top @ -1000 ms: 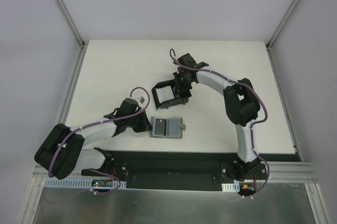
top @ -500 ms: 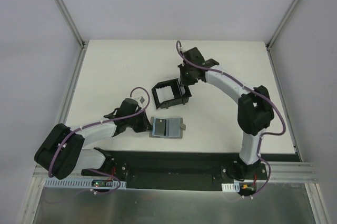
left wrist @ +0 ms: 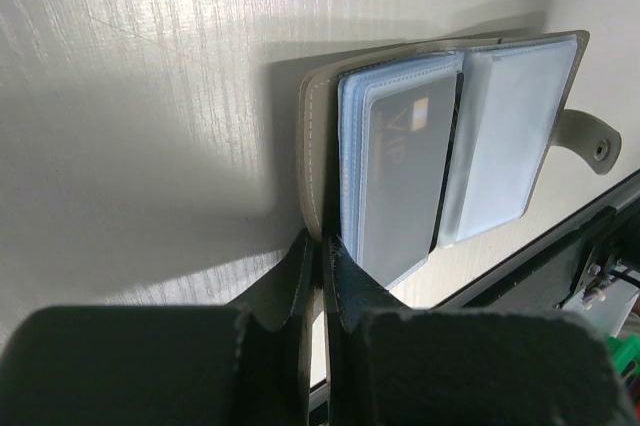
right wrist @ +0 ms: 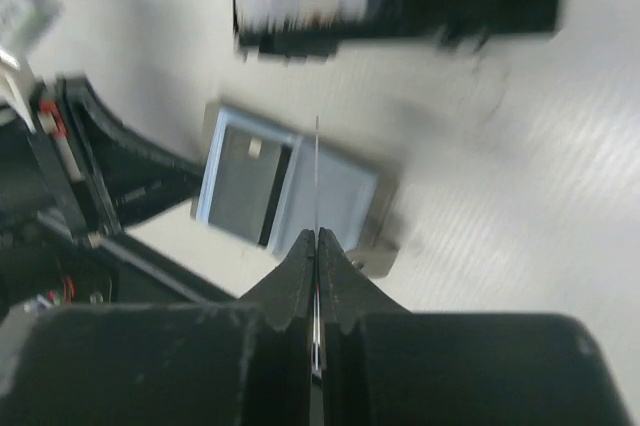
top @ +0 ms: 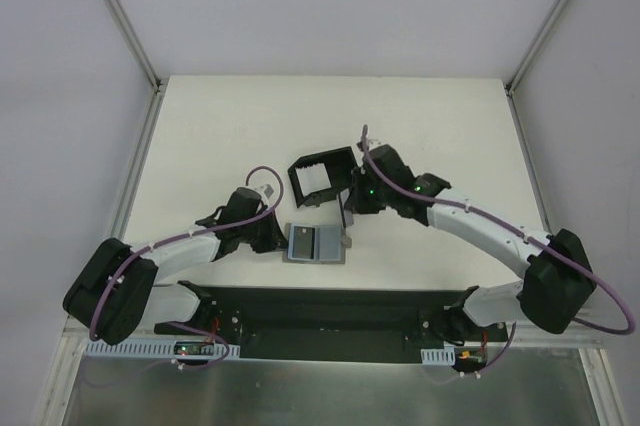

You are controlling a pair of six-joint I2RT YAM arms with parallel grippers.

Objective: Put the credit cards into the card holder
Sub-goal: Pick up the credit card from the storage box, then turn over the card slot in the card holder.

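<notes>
Left gripper (left wrist: 322, 251): closed, pinching the left cover edge of the wallet (top: 325, 244); low over the table (top: 220, 136)
Wallet: grey, lying open on the white table close to the front edge; clear sleeves fanned out; snap tab on its right side
Second credit card (left wrist: 400, 181): dark, with a small pale mark; tucked in a clear sleeve on the wallet's left half
Right gripper (right wrist: 317, 238): fingers pressed together on a thin credit card (right wrist: 317, 166) seen edge-on; the card sticks out past the fingertips; above the wallet's right end, between wallet and box; its wrist view is blurred
Box: black open-topped frame on the table just beyond the wallet, turned askew; pale stripes inside, too blurred to identify
</notes>
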